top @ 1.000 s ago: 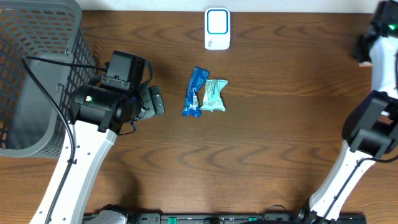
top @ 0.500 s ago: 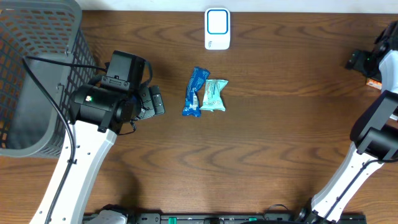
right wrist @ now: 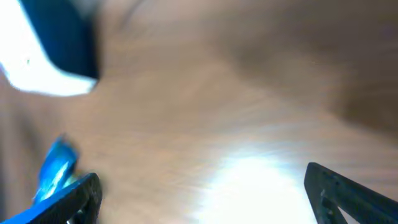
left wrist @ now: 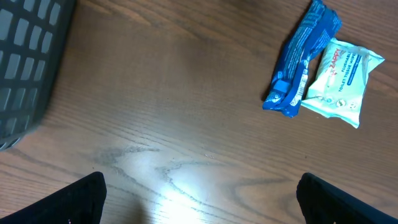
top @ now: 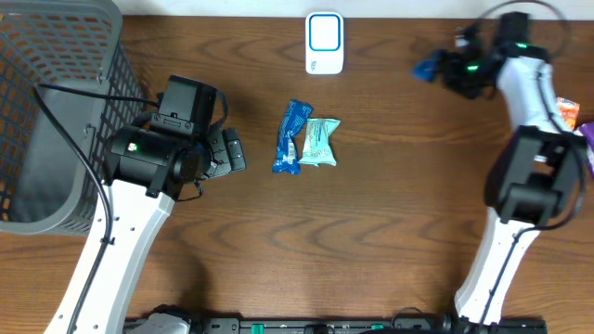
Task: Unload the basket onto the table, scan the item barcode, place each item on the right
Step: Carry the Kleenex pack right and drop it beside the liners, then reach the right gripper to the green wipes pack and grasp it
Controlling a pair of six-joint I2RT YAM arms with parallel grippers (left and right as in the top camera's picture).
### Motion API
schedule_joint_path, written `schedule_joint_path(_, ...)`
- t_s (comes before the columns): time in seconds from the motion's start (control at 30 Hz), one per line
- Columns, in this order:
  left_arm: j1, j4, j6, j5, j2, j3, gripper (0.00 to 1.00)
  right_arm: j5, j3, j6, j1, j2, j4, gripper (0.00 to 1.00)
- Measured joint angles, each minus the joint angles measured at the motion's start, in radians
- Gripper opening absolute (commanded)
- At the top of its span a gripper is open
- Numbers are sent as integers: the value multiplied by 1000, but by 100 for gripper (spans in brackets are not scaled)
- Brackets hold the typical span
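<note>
Brown wood is the top of the bench (top: 390, 213). In the middle of it lie two packets, side by side and touching. One is a long blue packet (top: 291, 136). The other is a pale green and white packet (top: 319, 142) on its right. Both lie flat, and no pincer holds them. The white scanner (top: 324, 42) with a blue window sits at the far edge of the bench, behind the packets and apart from them. A big grey basket (top: 56, 111) sits at the left end.

The left pincer (top: 232, 150) hangs over the bench between the basket and the packets, and it points down at bare wood. Its two fingers (left wrist: 81, 199) are spread wide, with only bare wood between them. In its own camera the packets show in the top right corner.

The right pincer (top: 444, 68) is near the far edge, to the right of the scanner and apart from it. Its camera picture is very blurry. Its fingers (right wrist: 348, 190) stand wide apart with wood between them, so it grips nothing. A small blue bit (right wrist: 57, 169) shows by one finger. I cannot tell what it is or if it touches. Some bright packets (top: 568, 111) lie at the right edge.
</note>
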Motion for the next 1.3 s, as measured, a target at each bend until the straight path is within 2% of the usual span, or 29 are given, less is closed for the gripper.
schedule_joint_path(0.2, 0, 0, 0, 0, 0, 0, 98, 15, -11, -27, 188, 0, -118, 99)
schedule_joint_path(0.3, 0, 0, 0, 0, 0, 0, 98, 33, -45, -30, 271, 0, -110, 93)
schedule_joint_path(0.4, 0, 0, 0, 0, 0, 0, 98, 39, -96, 0, 348, 0, -75, 81)
schedule_joint_path(0.53, 0, 0, 0, 0, 0, 0, 98, 32, -148, 52, 409, -5, -50, 74)
schedule_joint_path(0.73, 0, 0, 0, 0, 0, 0, 98, -74, -208, 89, 413, -19, -35, 72)
schedule_joint_path(0.87, 0, 0, 0, 0, 0, 0, 98, -146, -241, 97, 401, -21, -40, 65)
schedule_joint_path(1.03, 0, 0, 0, 0, 0, 0, 98, -194, -256, 87, 390, -21, -97, 65)
schedule_joint_path(1.3, 0, 0, 0, 0, 0, 0, 98, -232, -274, 63, 340, -61, -134, 70)
